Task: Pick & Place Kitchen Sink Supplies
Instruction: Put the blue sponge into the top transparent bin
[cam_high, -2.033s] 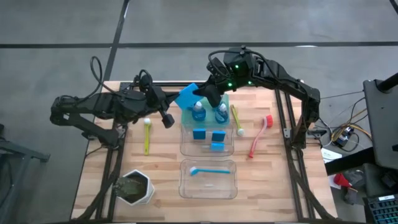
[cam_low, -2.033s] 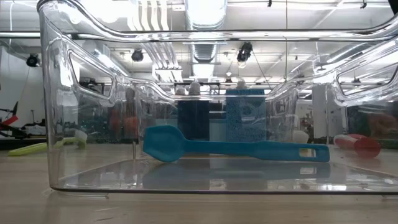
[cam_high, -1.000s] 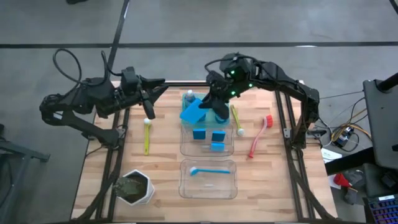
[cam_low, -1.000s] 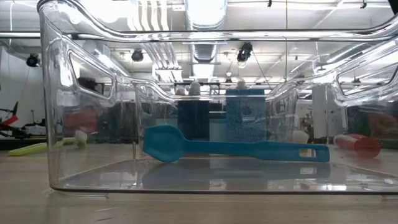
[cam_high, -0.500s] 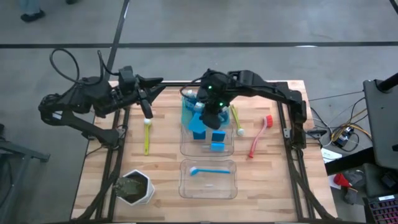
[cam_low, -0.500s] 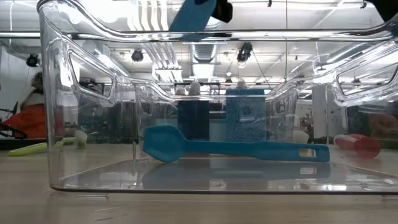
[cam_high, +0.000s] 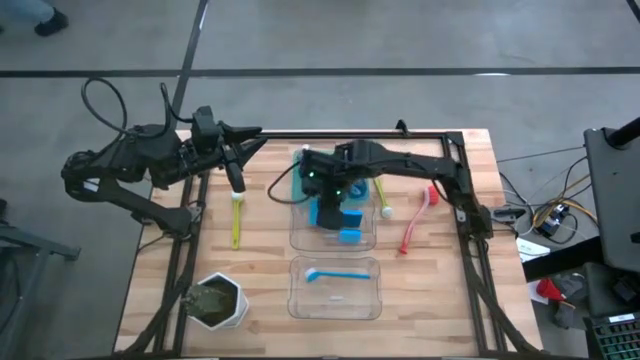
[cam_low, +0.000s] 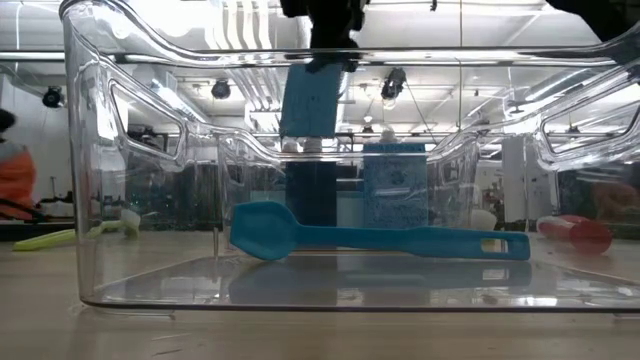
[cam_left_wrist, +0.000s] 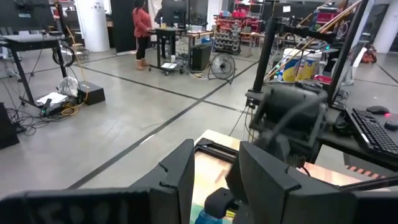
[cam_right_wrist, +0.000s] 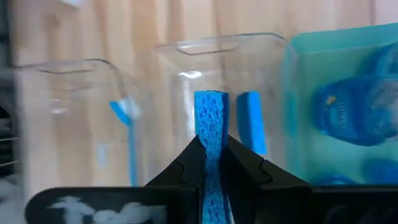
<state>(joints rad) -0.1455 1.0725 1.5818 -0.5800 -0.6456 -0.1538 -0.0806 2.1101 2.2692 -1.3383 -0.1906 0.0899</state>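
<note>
At the near edge of the tabletop (cam_high: 250, 280), the closest clear bin (cam_high: 336, 288) holds a blue brush (cam_high: 335, 272), and the white pot of greenery (cam_high: 218, 301) sits at about eight o'clock from it. Just beyond is the middle bin (cam_high: 298, 232), where my right gripper (cam_high: 330, 196) hangs, closed on a blue sponge (cam_low: 306, 100) that it pinches by the top edge so the sponge dangles upright above the bin's floor, not yet resting on it. Three more blue sponges (cam_high: 348, 227) already stand in that bin, two of them at roughly three o'clock from mine. Farther on, the green tray (cam_right_wrist: 298, 93) carries the bottles of blue liquid (cam_right_wrist: 345, 109). Outside the bins, the yellow-green brush (cam_high: 236, 220) lies at nine o'clock and a pink-red brush (cam_high: 418, 222) at three o'clock. My left gripper (cam_left_wrist: 214, 171) waits, half open and empty, above the far left corner. The risk I see is releasing too high: the sponge could topple, knock its neighbours flat, or catch on the bin wall. A tilted descent would wedge it against the standing sponges.
</note>
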